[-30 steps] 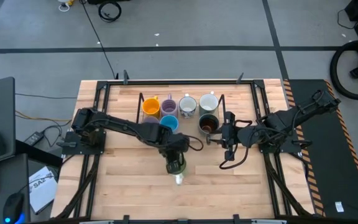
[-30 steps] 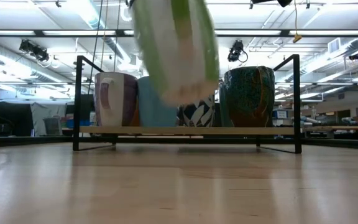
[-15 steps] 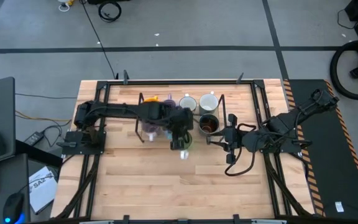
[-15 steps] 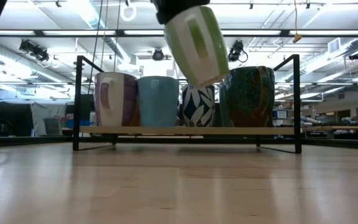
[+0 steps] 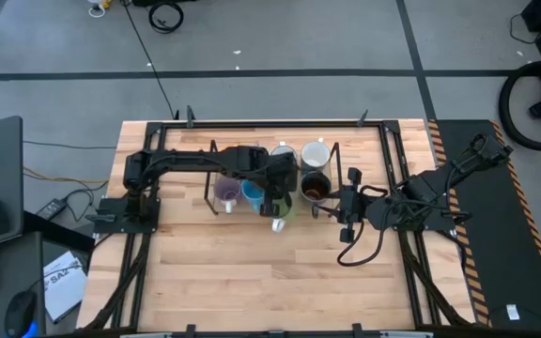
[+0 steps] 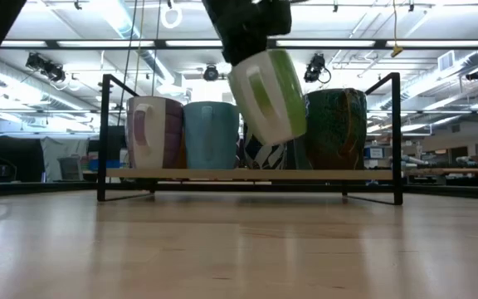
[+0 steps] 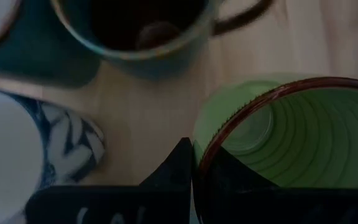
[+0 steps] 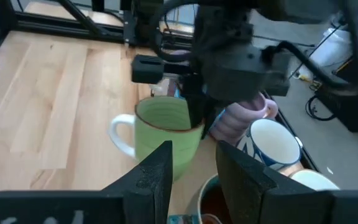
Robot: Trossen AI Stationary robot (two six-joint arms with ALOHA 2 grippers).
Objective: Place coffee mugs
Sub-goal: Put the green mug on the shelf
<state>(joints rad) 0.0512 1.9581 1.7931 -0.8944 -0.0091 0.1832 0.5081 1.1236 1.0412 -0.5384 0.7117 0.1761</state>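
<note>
Jaws of the left gripper (image 8: 194, 102) pinch the green mug's (image 6: 265, 93) rim, holding it tilted above the frame (image 6: 247, 174), between the blue mug (image 6: 211, 134) and brown mug (image 6: 334, 129). Level it, then lower straight into that gap. Right gripper (image 5: 346, 204) waits beside the frame, jaws apart.

My two arms are matte black, built of jointed tubular links with blocky housings at the joints. A black cable loops loose beside my right arm (image 5: 411, 202). My left gripper (image 8: 197, 112) is a squared black block with thin flat fingers; my right gripper (image 8: 191, 168) ends in broad, dark, wedge-shaped fingers, seemingly unmarked.
</note>
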